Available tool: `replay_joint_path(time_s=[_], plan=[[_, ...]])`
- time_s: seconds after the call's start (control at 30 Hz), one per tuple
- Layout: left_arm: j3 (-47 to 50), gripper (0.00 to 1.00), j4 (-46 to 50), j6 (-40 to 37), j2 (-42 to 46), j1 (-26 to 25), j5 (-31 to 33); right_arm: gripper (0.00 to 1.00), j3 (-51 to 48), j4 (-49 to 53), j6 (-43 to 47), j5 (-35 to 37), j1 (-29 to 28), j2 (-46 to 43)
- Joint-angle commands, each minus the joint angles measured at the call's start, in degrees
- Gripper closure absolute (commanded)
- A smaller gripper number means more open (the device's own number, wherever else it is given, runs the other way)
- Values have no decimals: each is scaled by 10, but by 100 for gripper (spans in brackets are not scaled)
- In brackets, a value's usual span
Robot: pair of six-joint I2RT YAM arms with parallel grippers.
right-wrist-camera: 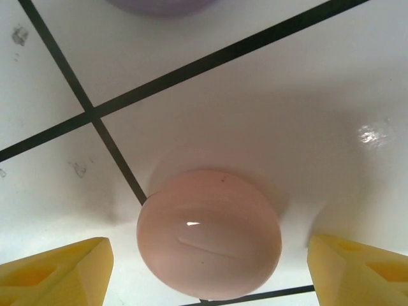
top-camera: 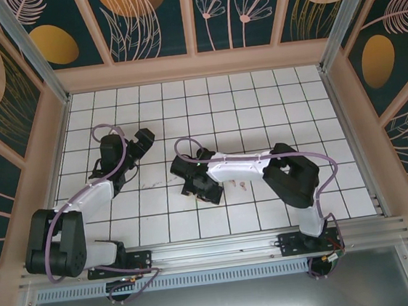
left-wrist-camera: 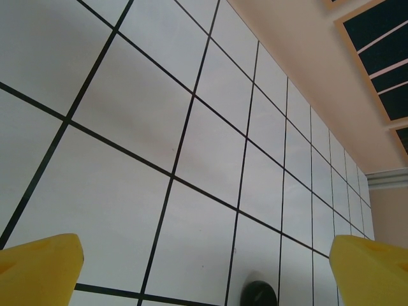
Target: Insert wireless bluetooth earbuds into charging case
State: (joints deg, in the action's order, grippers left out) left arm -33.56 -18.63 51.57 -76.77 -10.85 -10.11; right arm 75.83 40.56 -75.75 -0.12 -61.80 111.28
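The right fingers (right-wrist-camera: 57, 271) stand wide apart, one on each side of the pink case (right-wrist-camera: 209, 233). A gap shows on both sides, and nothing is gripped. The pink case is a closed round disc resting on the tabletop (right-wrist-camera: 268, 95), over a black grid line.

Beyond the pink case, a lilac object (right-wrist-camera: 162, 5) is cut off by the upper border, so its shape cannot be told.

In the top view the right arm (top-camera: 231, 168) covers the pink case. Two pale specks (top-camera: 241, 185) lie near it, just beside the arm. They are too small to confirm as earbuds.

The left fingers (left-wrist-camera: 41, 268) are fully spread and hold nothing, well apart from the pink case. Low between them, a dark round object (left-wrist-camera: 258, 294) is cut off by the lower border and cannot be identified.
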Motion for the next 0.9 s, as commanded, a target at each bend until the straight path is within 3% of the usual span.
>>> replay_joint_path(time_s=[0.0, 0.87], plan=[[-13, 1, -14, 2, -8, -2, -12, 20, 22, 16, -18, -7, 2, 14], [-18, 1, -11, 9, -21, -2, -18, 33, 23, 14, 3, -1, 18, 22]])
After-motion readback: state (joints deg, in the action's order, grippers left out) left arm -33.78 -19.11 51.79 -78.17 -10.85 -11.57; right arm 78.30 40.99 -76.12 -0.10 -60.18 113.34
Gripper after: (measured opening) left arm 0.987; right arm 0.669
